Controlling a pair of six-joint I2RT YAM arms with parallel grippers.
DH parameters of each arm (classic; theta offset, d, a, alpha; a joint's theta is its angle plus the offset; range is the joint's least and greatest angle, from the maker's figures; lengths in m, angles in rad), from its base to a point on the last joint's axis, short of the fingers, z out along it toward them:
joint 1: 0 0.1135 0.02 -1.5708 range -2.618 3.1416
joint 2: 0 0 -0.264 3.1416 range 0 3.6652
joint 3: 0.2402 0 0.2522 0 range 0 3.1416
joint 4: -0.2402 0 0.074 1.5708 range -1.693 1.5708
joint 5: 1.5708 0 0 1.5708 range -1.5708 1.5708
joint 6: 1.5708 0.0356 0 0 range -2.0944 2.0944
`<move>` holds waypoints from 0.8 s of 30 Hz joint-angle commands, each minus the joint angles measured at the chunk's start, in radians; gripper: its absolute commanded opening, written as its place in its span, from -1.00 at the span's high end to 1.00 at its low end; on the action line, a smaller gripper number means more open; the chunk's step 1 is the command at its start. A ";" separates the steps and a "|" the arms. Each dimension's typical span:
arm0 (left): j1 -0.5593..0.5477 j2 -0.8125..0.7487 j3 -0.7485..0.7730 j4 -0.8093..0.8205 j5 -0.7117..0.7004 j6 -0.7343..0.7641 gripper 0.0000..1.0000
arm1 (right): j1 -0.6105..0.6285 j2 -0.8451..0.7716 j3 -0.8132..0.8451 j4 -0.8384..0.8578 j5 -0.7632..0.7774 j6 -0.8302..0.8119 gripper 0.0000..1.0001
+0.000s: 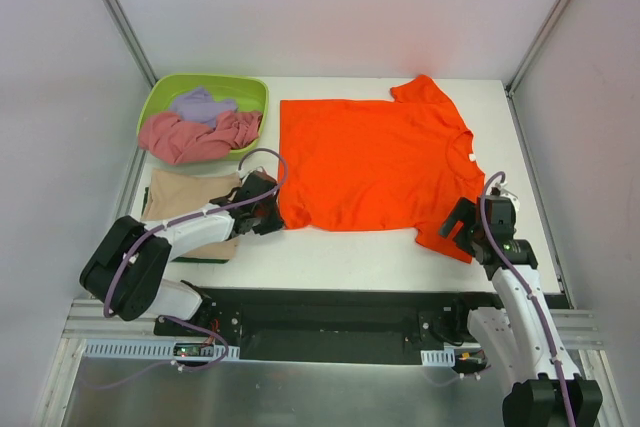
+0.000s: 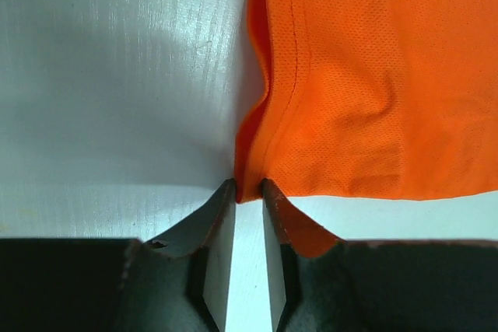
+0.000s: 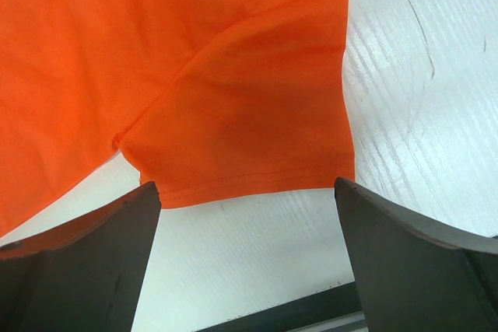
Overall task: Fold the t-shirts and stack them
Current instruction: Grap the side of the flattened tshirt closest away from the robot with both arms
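The bright orange t-shirt lies spread flat on the white table, its neck to the right. My left gripper sits at the shirt's near-left hem corner, the jaws drawn close with that corner pinched between the tips. My right gripper stands open just short of the near sleeve, whose hem lies between and ahead of the fingers. A tan t-shirt lies folded at the left, partly under the left arm. A dusty pink t-shirt and a pale lavender one are crumpled in the tub.
A lime-green plastic tub stands at the back left corner. Bare white table runs along the front of the orange shirt. The black front rail borders the near edge, and walls close in left and right.
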 commanded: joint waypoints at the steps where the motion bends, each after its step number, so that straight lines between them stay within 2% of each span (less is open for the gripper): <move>1: 0.004 0.026 -0.007 -0.019 -0.024 -0.014 0.71 | -0.007 -0.020 0.001 -0.026 0.027 -0.005 -0.93; 3: 0.004 0.024 -0.005 -0.021 -0.018 -0.011 0.97 | -0.007 -0.019 0.005 -0.032 0.020 -0.008 -0.93; 4: 0.004 0.024 -0.005 -0.019 -0.020 -0.008 1.00 | -0.008 -0.019 0.010 -0.041 0.021 -0.007 -0.93; 15: 0.004 -0.032 -0.016 -0.018 -0.020 0.066 1.00 | -0.015 -0.013 -0.045 -0.102 0.076 0.185 -0.98; 22: 0.004 -0.028 -0.010 -0.015 -0.006 0.081 1.00 | -0.021 0.105 -0.087 -0.026 0.061 0.197 -0.56; 24: 0.004 -0.029 -0.008 -0.015 -0.009 0.080 1.00 | -0.025 0.153 -0.096 -0.004 0.064 0.196 -0.49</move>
